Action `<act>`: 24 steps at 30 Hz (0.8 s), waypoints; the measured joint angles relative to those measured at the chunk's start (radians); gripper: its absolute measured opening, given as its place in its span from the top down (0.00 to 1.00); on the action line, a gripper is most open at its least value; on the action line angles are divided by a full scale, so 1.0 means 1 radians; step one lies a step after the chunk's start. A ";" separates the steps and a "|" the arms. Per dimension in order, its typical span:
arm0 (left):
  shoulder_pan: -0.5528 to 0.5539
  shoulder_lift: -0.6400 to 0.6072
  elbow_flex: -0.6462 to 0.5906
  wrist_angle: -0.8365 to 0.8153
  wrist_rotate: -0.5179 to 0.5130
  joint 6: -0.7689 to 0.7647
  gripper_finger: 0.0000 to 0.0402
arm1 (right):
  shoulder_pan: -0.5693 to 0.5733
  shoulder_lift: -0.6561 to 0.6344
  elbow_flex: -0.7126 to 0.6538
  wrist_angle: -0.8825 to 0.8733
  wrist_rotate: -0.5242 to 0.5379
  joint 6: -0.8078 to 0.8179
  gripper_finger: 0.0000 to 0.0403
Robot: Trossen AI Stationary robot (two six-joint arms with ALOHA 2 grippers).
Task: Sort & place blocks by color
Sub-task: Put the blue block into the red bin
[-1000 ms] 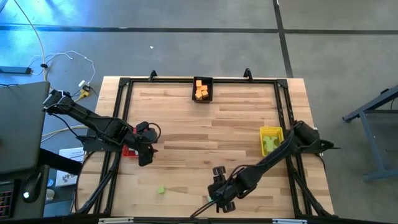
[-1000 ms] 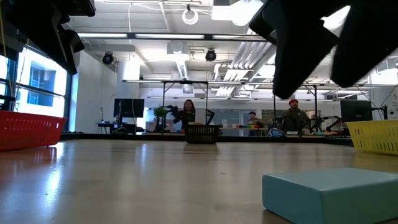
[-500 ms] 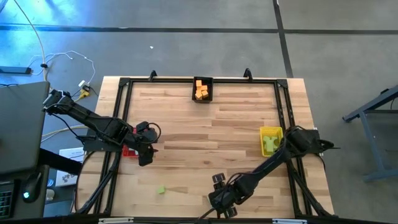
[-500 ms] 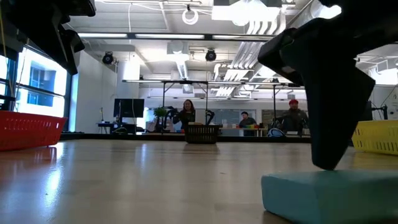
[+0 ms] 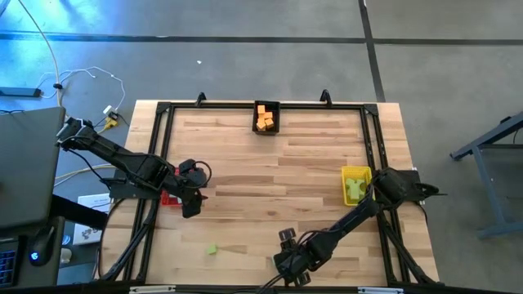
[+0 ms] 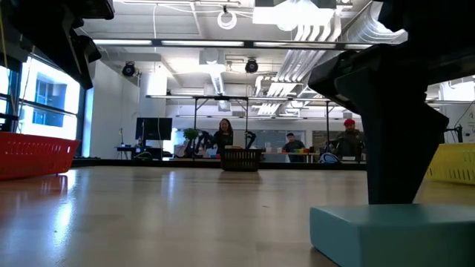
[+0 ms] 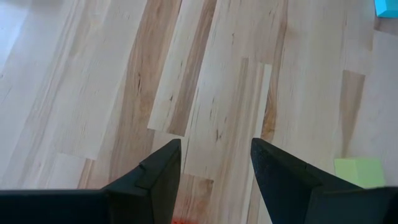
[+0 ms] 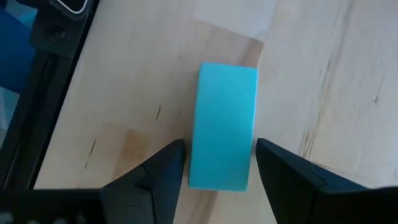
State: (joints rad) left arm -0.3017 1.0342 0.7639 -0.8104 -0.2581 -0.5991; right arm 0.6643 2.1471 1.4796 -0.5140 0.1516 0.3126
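A teal block [image 8: 224, 124] lies flat on the wood close to the table's near edge [image 6: 393, 233]. My right gripper [image 8: 221, 152] is down over it, open, one finger beside each long side of the block. In the high view this gripper [image 5: 288, 265] hides the block. A yellow-green block [image 5: 211, 249] lies alone on the table at the near left. My left gripper [image 7: 214, 162] hangs open above the table by the red bin [image 5: 170, 198], holding nothing. My right gripper comes from above, slanting down, with its fingers [image 8: 168, 165] along the teal block's two long sides [image 8: 198, 149]. They stand very close to those sides; I cannot tell whether they touch. The block lies flat on the table.
A black bin [image 5: 274, 108] with orange blocks stands at the far edge. A yellow bin [image 5: 355, 171] with yellow-green blocks stands at the right. A black metal frame [image 5: 163, 147] runs around the tabletop. People stand in the room beyond the table.
My right gripper has come down toward the table's near edge onto the teal block, so that its fingers now reach the block's sides. The block has shifted and turned slightly.
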 joint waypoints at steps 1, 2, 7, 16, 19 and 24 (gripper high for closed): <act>0.000 0.000 0.000 0.000 0.000 0.000 0.55 | 0.000 0.000 0.000 0.002 0.000 0.001 0.53; 0.000 0.000 0.000 0.000 -0.003 0.000 0.55 | 0.000 0.001 0.000 0.005 -0.002 0.006 0.54; 0.000 0.000 0.000 0.000 -0.019 0.000 0.55 | -0.003 0.003 0.000 0.015 -0.016 0.085 0.66; 0.000 0.000 0.000 0.000 -0.019 0.061 0.55 | -0.003 0.003 0.002 0.020 0.044 0.284 0.76; 0.000 0.000 0.000 0.001 -0.019 0.069 0.55 | -0.007 0.010 0.027 -0.013 0.109 0.308 0.76; 0.000 0.000 0.000 0.016 -0.019 0.055 0.55 | -0.034 0.012 0.108 -0.105 0.304 0.287 0.76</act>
State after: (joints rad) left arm -0.3017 1.0342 0.7639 -0.7949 -0.2771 -0.5441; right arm 0.6302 2.1594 1.5873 -0.6194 0.4560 0.6000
